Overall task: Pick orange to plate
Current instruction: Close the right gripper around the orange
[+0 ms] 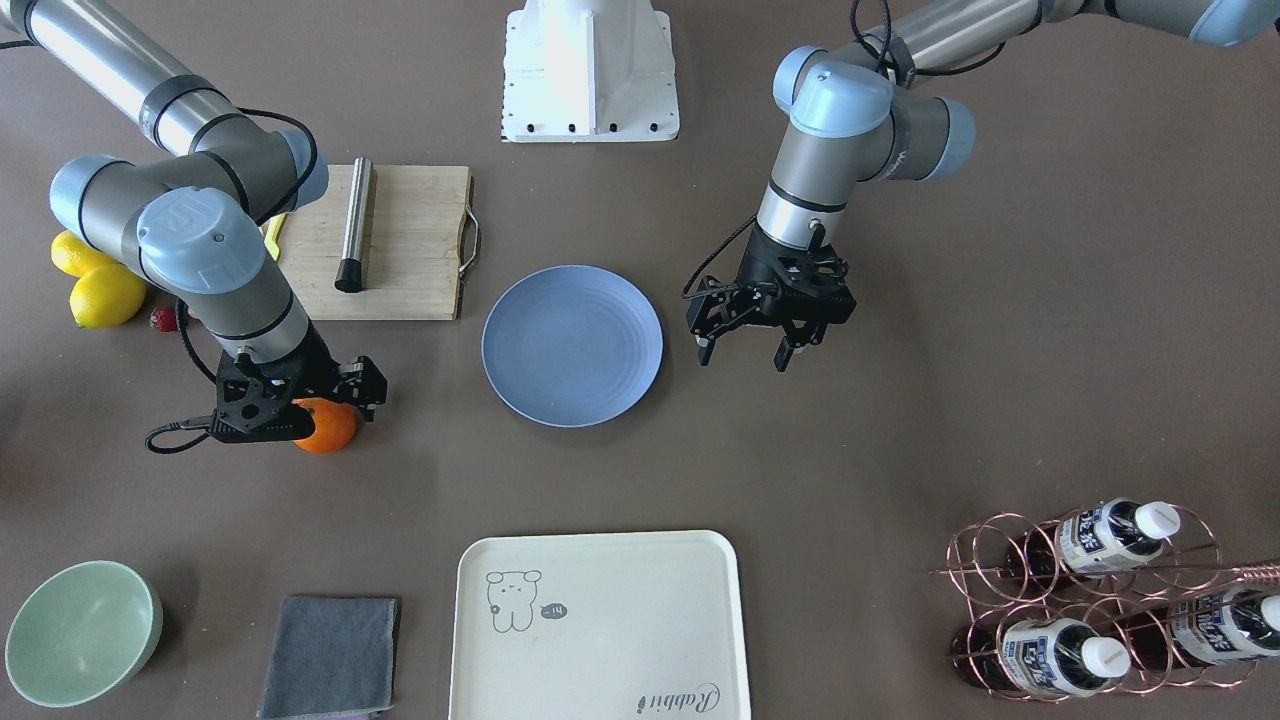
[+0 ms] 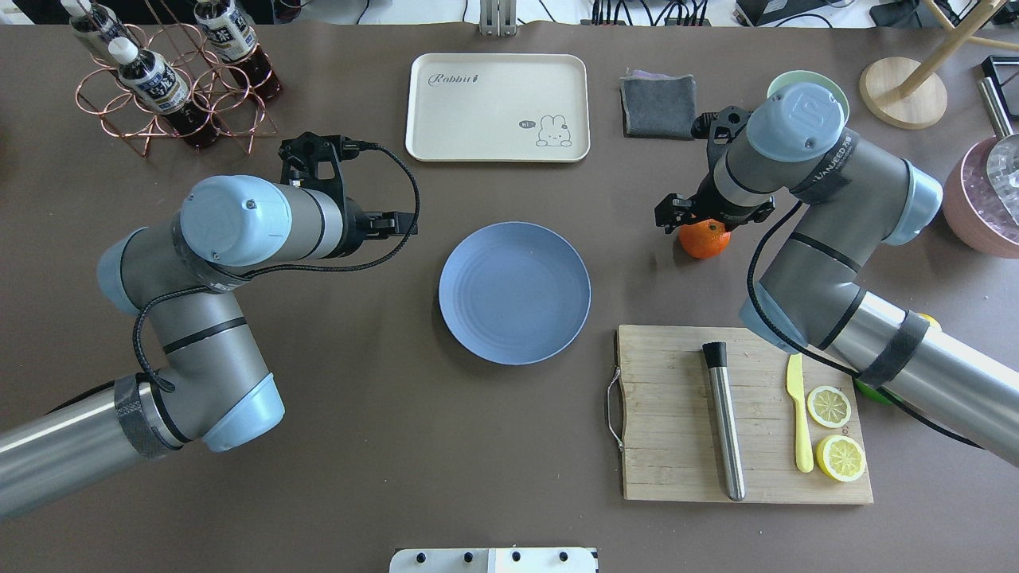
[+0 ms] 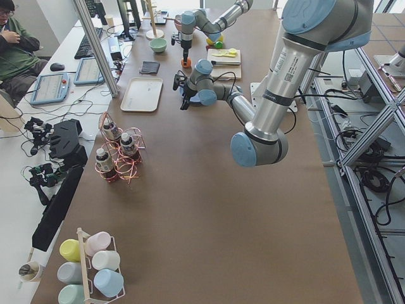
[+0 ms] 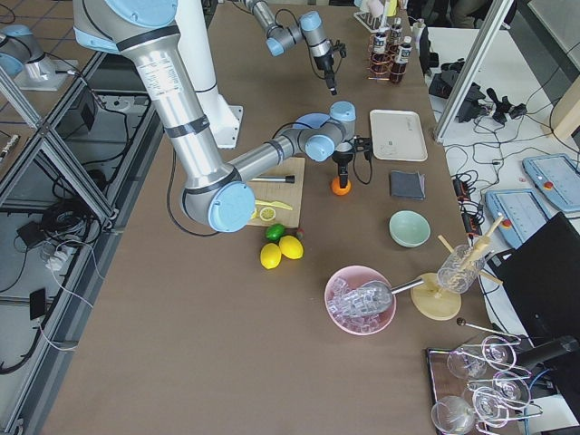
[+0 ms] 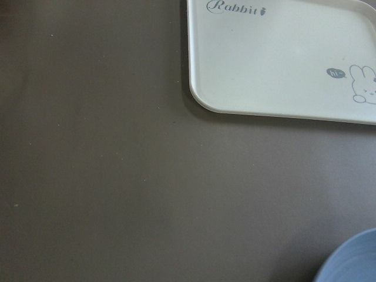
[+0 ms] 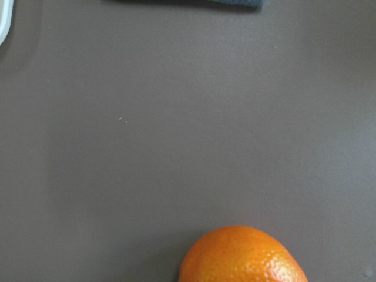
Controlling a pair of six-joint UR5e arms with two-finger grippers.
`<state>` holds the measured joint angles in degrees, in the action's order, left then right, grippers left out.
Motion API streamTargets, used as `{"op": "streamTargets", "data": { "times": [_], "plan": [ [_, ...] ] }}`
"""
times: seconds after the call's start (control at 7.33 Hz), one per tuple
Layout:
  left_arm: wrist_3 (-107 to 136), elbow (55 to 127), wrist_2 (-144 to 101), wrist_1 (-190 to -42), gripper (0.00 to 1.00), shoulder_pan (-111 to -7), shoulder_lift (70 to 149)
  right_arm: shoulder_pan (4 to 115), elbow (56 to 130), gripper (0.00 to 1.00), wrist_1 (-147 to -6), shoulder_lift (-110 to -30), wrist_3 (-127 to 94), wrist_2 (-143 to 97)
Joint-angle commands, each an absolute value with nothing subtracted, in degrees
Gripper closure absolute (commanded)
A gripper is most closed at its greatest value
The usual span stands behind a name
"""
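The orange lies on the brown table, well to one side of the blue plate, which has nothing on it. My right gripper is lowered straight over the orange and looks open; its body hides its fingertips. In the right wrist view the orange fills the bottom edge, and no fingers show. My left gripper hangs open and holds nothing, on the plate's other side and a little above the table. The plate shows as a sliver in the left wrist view.
A wooden cutting board holds a metal rod, a yellow knife and lemon halves. Two lemons lie behind the right arm. The cream tray, mint bowl, grey cloth and bottle rack line the far edge.
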<state>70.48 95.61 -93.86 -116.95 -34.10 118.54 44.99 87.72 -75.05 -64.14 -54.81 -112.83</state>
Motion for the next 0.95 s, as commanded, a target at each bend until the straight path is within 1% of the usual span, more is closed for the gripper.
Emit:
{"op": "streamTargets", "data": {
  "times": [0.0, 0.41, 0.82],
  "plan": [
    [70.5, 95.5, -93.8, -117.0, 0.02, -33.8, 118.6, 46.0, 87.5, 0.00, -75.3, -64.0, -54.6, -113.1],
    [70.5, 95.5, -93.8, -117.0, 0.02, -33.8, 118.7, 46.9, 87.2, 0.00, -75.4, -63.9, -54.6, -113.2],
    [70.5, 95.4, -93.7, -117.0, 0.02, -33.8, 118.6, 45.3, 86.4, 0.00, -75.2, -63.0, -55.5, -112.8]
  ]
}}
